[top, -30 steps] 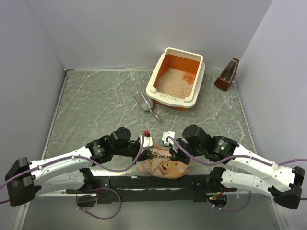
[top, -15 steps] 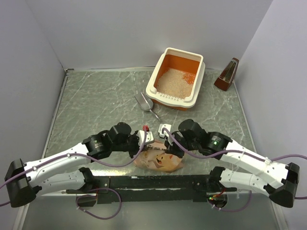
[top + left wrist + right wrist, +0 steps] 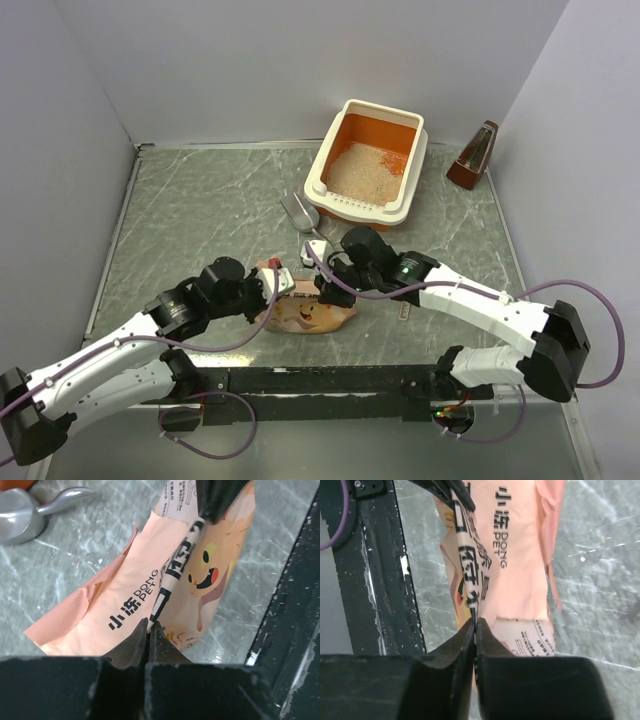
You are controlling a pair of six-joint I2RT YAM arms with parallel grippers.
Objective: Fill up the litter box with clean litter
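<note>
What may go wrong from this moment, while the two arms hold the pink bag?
Both jaws pinch only a thin fold of the bag, so it may slip out. The scoop lies between the bag and the litter box, so the bag may knock it.

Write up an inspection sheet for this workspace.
Surface: grey marbled table, no spills seen.
Job's things: litter box at the back, just right of centre; litter covers part of its orange floor.
Clutter: metal scoop beside the box; brown pyramid-shaped object by the right wall.
Grippers: left gripper and right gripper both shut on the pink bag, on its striped edge.
Cables: purple cables loop along both arms.
Surroundings: plain walls.
</note>
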